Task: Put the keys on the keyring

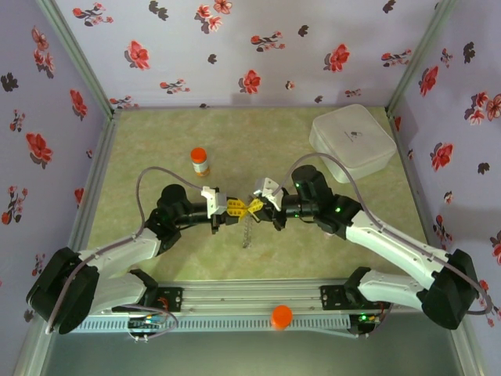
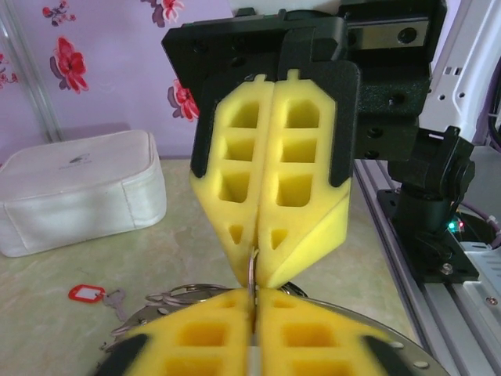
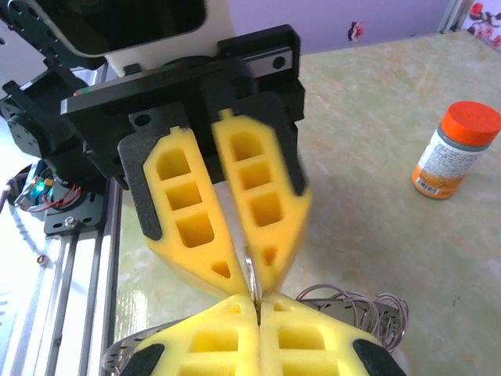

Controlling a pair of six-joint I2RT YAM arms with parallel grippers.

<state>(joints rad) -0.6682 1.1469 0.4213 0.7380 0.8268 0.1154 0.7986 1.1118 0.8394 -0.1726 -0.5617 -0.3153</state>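
Note:
My two grippers meet tip to tip above the middle of the table, left gripper (image 1: 237, 208) and right gripper (image 1: 252, 206). The left is opening and the right is shut on one thin silvery loop (image 2: 252, 272) of the keyring. The rest of the keyring (image 1: 249, 231) hangs below them. Its grey arc (image 2: 376, 325) and silvery coils (image 3: 352, 305) curve under my fingers. In the right wrist view the left gripper's fingers (image 3: 270, 211) look blurred. The key with the red tag (image 2: 86, 294) lies on the table beside the ring. The key with the dark tag is hidden.
An orange-capped bottle (image 1: 200, 160) stands behind the left gripper. A white lidded box (image 1: 352, 141) sits at the back right. Floral walls close the table on three sides. An aluminium rail (image 1: 258, 301) with an orange knob (image 1: 282, 316) runs along the near edge.

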